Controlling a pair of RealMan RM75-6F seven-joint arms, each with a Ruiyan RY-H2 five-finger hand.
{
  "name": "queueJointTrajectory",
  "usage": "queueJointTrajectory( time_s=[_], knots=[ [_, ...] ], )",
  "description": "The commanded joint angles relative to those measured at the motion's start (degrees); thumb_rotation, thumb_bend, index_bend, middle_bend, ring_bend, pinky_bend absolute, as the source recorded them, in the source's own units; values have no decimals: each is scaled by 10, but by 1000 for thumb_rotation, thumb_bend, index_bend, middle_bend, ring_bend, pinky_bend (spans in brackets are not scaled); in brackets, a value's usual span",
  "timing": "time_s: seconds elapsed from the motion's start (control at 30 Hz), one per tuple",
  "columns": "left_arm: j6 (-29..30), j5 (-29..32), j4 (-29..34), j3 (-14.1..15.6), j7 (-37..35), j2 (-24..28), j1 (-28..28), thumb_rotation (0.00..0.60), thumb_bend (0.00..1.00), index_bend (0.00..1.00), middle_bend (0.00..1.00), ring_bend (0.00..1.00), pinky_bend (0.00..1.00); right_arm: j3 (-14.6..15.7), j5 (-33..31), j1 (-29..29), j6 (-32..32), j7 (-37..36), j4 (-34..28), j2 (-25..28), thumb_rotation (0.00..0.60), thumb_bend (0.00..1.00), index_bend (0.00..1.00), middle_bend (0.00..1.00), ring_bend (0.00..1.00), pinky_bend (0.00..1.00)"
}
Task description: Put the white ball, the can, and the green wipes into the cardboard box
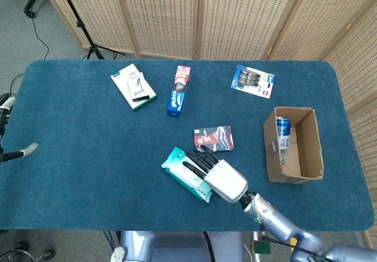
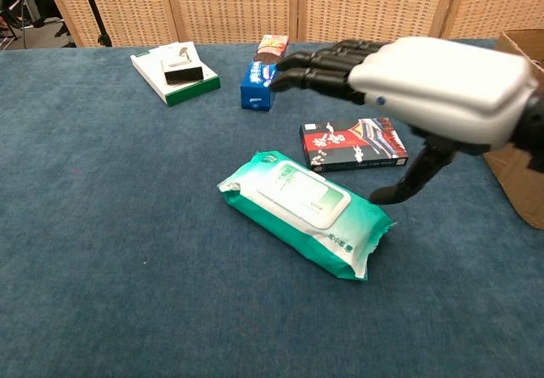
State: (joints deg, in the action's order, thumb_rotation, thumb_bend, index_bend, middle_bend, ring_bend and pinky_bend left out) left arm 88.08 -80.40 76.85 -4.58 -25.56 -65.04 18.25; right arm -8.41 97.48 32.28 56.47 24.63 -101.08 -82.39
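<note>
We see the green wipes (image 1: 189,174) lying flat near the middle of the blue worktop (image 1: 88,156), slightly toward 6 o'clock, and our right hand (image 1: 217,173) spread above their 3 o'clock end, fingers apart and holding nothing. In the chest view the thumb reaches down toward the pack's torn end; whether it touches, we cannot tell. Just beyond the wipes at 12 o'clock lies a flat red and black box (image 1: 213,139), close to the fingertips (image 1: 200,154). Further off toward 12 o'clock sit a blue biscuit tube box (image 1: 178,90), a white and green box (image 1: 134,86) at 10 o'clock and a blister pack (image 1: 253,80) at 1 o'clock, all well apart from the wipes.

The cardboard box (image 1: 313,147) stands open at 3 o'clock, and the can (image 1: 283,132) is inside it against the far wall. Of our left hand (image 1: 7,133) only a sliver shows at the 9 o'clock edge; it is open and empty, well above the table.
</note>
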Motion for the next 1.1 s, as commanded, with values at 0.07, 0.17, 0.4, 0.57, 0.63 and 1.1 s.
queueJointTrajectory(
  time_s=[0.07,0.17,0.4,0.57,0.63,1.1],
  knots=[
    [-7,0,-2,-7,-8,3,-4,600,0,0,0,0,165,-3,-63,23,-35,90,6,-72,600,0,0,0,0,6],
    [-11,0,-4,-11,-12,4,-6,600,0,0,0,0,165,-4,-92,28,-38,132,13,-104,600,0,0,0,0,6],
    [-20,-1,-6,-21,-15,4,-11,600,0,0,0,0,165,-6,-169,38,-37,197,55,-174,600,0,0,0,0,6],
    [-27,-3,-6,-27,-16,4,-13,600,0,0,0,0,165,-6,-216,42,-30,217,76,-202,600,0,0,0,0,6],
    [-31,-3,-6,-28,-16,4,-13,600,0,0,0,0,165,-6,-228,45,-27,222,87,-209,600,0,0,0,0,6],
    [-40,-11,-6,-39,-17,5,-18,600,0,0,0,0,165,-51,-350,70,-25,224,95,-184,600,0,0,0,0,7]
  ],
)
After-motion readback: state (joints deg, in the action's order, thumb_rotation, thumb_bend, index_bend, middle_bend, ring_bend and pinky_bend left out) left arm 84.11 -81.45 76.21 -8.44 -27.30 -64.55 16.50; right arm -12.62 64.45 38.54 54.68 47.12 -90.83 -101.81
